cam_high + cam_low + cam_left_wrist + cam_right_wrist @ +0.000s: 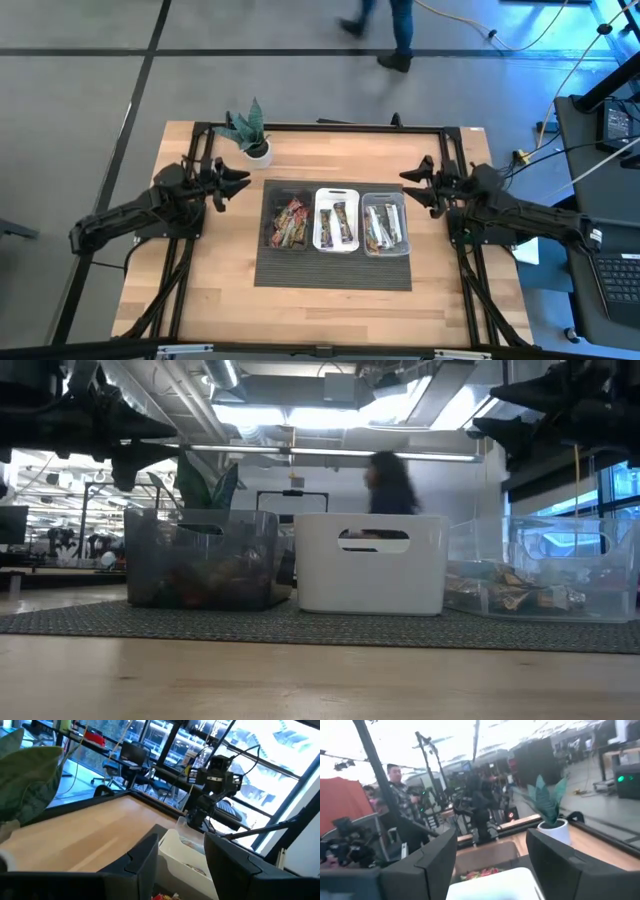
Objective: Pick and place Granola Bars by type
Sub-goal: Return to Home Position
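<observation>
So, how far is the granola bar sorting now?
Done: the granola bars lie in the black tray, white tray and clear tray; none shows loose on the table. In hand: nothing; left tool and right tool hang open, empty, beside the trays. Left: probably only parking the arms.

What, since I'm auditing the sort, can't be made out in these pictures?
High view: granola bars too small to read or count in the black bin, white bin, clear bin.
Low view: the white bin's solid wall hides its contents; the black bin's dark wall dims its own.
Wrist views: the left gripper and right gripper, both open, block most of the bins.
</observation>
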